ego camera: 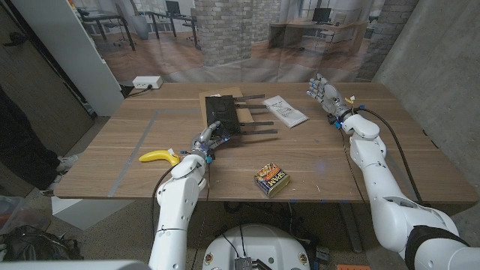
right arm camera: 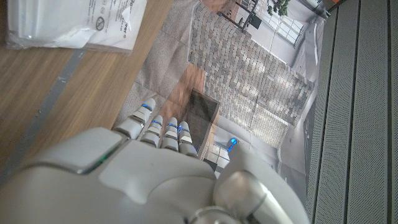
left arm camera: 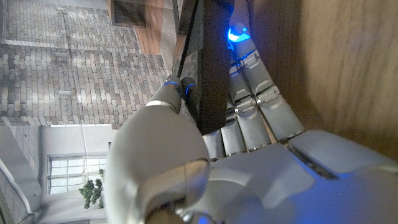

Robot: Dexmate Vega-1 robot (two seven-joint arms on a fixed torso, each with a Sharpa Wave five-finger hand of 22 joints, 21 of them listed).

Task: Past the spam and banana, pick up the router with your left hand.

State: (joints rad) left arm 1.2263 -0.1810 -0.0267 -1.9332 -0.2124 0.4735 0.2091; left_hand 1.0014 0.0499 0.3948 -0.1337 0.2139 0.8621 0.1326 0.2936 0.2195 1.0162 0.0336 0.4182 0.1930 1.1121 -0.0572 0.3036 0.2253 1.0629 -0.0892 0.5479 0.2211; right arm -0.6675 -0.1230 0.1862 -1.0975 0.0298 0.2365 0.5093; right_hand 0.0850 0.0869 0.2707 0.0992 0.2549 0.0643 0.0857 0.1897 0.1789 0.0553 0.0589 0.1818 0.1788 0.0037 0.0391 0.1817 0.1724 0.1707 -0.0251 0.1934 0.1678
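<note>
- The router (left arm camera: 211, 68) runs off the upper edge of the left wrist picture, blurred and dark.
- Print on the white packet (right arm camera: 74, 22), upper left, is too small to read.

The router (ego camera: 223, 113) is a flat black box lying mid-table toward the far side, with thin antennas sticking out to its right. The yellow banana (ego camera: 159, 157) lies near the left front edge. The spam (ego camera: 272, 181) tin sits at the front, slightly angled.

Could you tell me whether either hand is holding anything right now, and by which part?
The left hand grips the router by its near edge; the right hand holds nothing.
</note>
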